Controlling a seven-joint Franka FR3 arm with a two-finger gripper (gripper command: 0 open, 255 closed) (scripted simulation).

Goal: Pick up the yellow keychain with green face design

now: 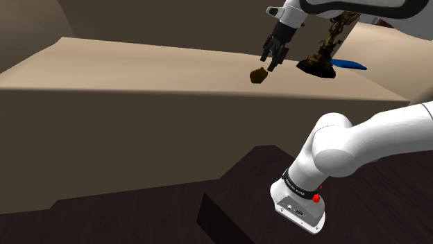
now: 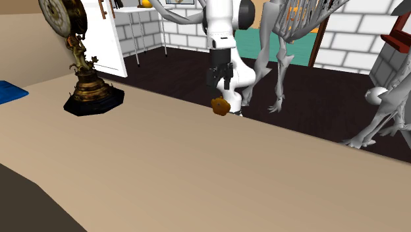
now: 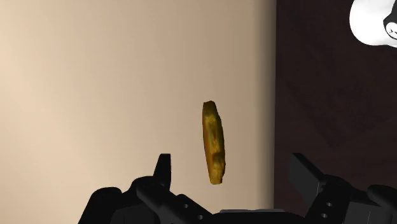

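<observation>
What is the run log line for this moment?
stage: pre-grasp | gripper: above keychain, jaws open, no contact | keychain: upright on edge, near table border

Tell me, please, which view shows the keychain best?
The wrist view: the keychain is largest there, edge-on within the open gripper. The shoulder view shows a small dark lump; the second exterior view shows its orange-brown broad side, small.

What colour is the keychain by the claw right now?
The keychain is dull amber-yellow with darker markings, clearest in the wrist view.
</observation>
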